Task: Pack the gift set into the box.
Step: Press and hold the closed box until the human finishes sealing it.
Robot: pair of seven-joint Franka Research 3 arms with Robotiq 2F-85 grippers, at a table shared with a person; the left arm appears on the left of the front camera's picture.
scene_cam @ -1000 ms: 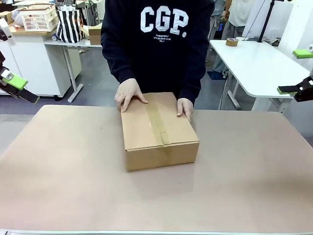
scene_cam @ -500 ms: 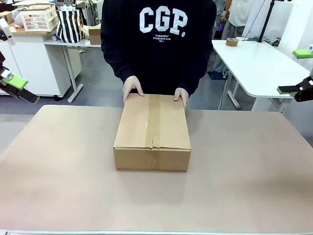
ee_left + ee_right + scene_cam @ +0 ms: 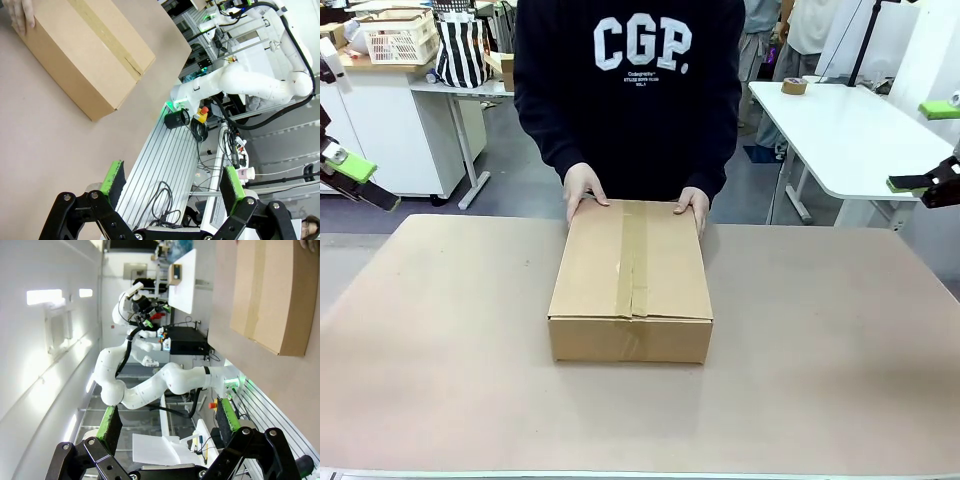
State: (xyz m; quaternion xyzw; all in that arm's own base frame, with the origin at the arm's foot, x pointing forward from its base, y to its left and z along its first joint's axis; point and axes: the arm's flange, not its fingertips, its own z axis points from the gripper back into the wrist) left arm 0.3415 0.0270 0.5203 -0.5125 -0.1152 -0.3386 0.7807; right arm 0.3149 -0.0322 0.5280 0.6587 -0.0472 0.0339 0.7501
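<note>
The box [image 3: 630, 275] is a brown cardboard carton lying shut in the middle of the table, with tape along its top seam. A person's hands [image 3: 582, 185] rest on its far edge. The gift set is out of view. My left gripper [image 3: 172, 177] hangs open off the table's left side, far from the box [image 3: 85, 45]; one of its green-padded fingers [image 3: 350, 165] shows at the front view's left edge. My right gripper [image 3: 168, 420] is open too, off to the right, and its fingers [image 3: 910, 183] show at the right edge. The box [image 3: 272, 290] is far from it.
The tan table [image 3: 820, 350] has wide free room on both sides of the box and in front of it. A white table [image 3: 850, 130] with a tape roll [image 3: 794, 86] stands at the back right. Shelves and baskets [image 3: 400, 40] stand at the back left.
The person has turned the box square to the table and slid it a little toward my side. Their hands moved from its sides to its far edge. Neither arm has moved.
</note>
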